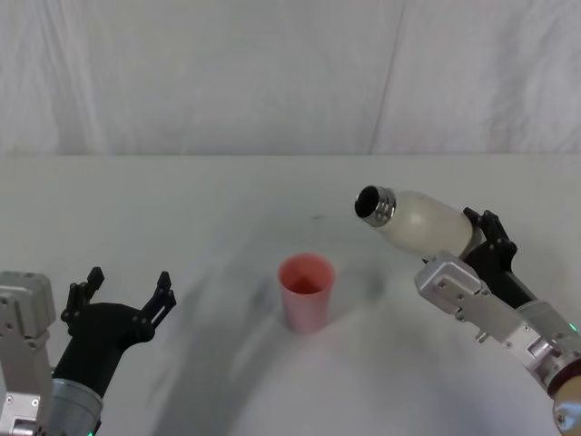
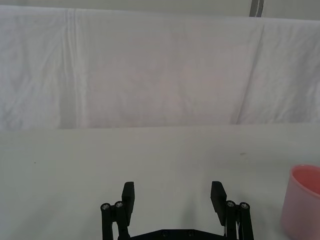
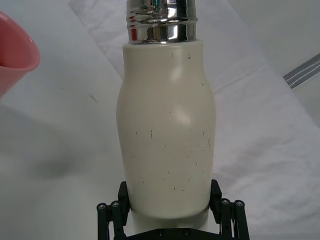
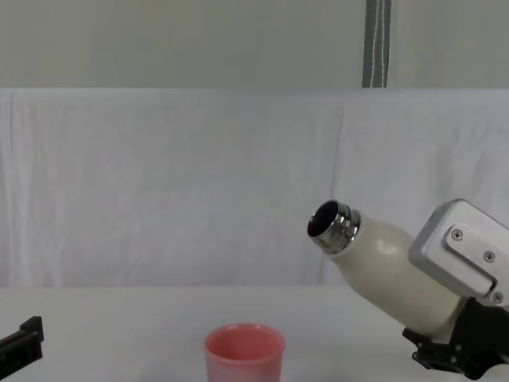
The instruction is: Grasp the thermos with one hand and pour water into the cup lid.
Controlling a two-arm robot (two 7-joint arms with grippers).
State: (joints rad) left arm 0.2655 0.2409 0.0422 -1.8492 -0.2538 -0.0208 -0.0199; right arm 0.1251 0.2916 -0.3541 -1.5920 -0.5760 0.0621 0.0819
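Note:
The cream-white thermos (image 1: 425, 225) hangs in the air on the right, tilted, with its open steel neck pointing left and slightly up. My right gripper (image 1: 469, 238) holds its lower body; the right wrist view shows the thermos (image 3: 167, 130) between both fingers (image 3: 123, 196). The pink cup lid (image 1: 306, 291) stands upright on the table, lower than the thermos mouth and to its left. In the chest view the thermos (image 4: 374, 255) mouth is to the right of the cup lid (image 4: 244, 350) rim, and no water shows. My left gripper (image 1: 127, 295) rests open at the near left.
The white table (image 1: 218, 209) stretches back to a white cloth backdrop (image 1: 290, 73). In the left wrist view the cup lid (image 2: 305, 200) sits off to one side of my open left gripper (image 2: 172, 195), with bare table between and ahead of its fingers.

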